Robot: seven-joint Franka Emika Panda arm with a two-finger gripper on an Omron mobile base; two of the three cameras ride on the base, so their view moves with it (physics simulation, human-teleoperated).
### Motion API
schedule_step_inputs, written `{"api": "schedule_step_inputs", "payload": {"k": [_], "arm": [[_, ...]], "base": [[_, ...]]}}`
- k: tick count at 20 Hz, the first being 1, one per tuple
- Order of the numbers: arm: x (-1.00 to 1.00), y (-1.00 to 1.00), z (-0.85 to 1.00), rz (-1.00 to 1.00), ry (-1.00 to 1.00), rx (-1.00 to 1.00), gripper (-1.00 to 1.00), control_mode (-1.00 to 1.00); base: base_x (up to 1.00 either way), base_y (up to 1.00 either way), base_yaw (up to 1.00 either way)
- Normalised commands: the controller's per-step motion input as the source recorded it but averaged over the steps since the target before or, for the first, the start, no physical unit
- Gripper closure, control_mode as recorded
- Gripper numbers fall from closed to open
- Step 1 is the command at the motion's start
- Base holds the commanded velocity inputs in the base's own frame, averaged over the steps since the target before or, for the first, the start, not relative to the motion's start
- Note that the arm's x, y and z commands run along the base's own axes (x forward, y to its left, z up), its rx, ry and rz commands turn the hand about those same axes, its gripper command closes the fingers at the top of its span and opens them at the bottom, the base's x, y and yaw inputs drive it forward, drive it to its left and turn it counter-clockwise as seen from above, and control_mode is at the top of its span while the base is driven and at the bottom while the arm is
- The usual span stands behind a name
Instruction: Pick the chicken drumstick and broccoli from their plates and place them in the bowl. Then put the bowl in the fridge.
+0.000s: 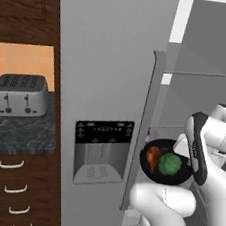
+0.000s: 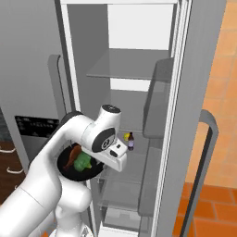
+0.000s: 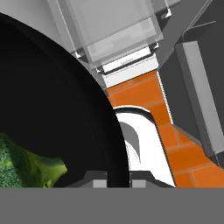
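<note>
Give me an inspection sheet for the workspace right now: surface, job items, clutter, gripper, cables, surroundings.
Surface: clear fridge shelves; dark stone counter at left.
Job's things: black bowl carried at the open fridge, holding the chicken drumstick and broccoli; not yet on a shelf.
Clutter: small dark bottle and a yellow item on a middle shelf.
Gripper: gripper shut on the bowl's rim, seen in the hand view.
Cables: nothing seen.
Surroundings: toaster, wooden drawers, water dispenser in the closed door, orange tiled floor.
</note>
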Motion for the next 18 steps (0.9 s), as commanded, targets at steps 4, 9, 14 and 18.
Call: {"api": "schedule_step_inputs", "payload": {"k": [4, 9, 14, 18], "arm": [[-0.01, 0.0, 0.04, -0.05, -0.05, 0.0, 1.0, -1.0], [0.08, -0.16, 0.15, -0.36, -0.11, 0.0, 1.0, -1.0], [0.31, -0.21, 0.23, -0.43, -0.04, 0.0, 1.0, -1.0], [0.91, -0.07, 0.31, -0.49, -0.01, 0.01, 1.0, -1.0]], "base": [[-0.21, 0.0, 0.0], [0.0, 0.0, 0.0], [0.0, 0.0, 0.0], [0.0, 0.0, 0.0]]}}
